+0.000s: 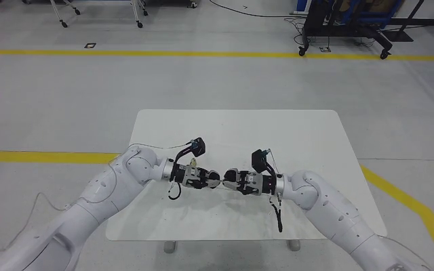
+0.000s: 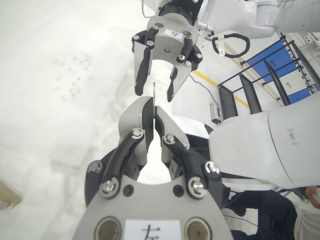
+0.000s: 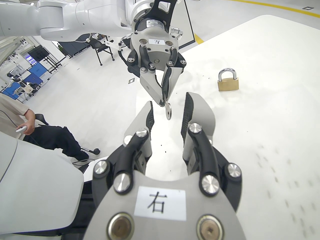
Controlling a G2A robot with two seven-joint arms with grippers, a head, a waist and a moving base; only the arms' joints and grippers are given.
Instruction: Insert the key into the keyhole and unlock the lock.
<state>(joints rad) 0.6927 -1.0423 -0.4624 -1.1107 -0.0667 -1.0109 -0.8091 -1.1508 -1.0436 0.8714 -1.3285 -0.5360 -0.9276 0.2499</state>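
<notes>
Key (image 2: 154,91): in the left wrist view, being pinched edge-on by the left gripper (image 2: 153,106), pads pressed tight on it, free end poking up into the gap of the right gripper (image 2: 153,96), jaws spread wide, touching nothing. In the right wrist view, dangling from the left tips, hanging between the right gripper's parted pads; lock (image 3: 228,82) standing upright on the white table (image 3: 275,76), well apart. From the top, grippers meeting tip to tip above the table's near half, lock sitting just beside the left wrist.
</notes>
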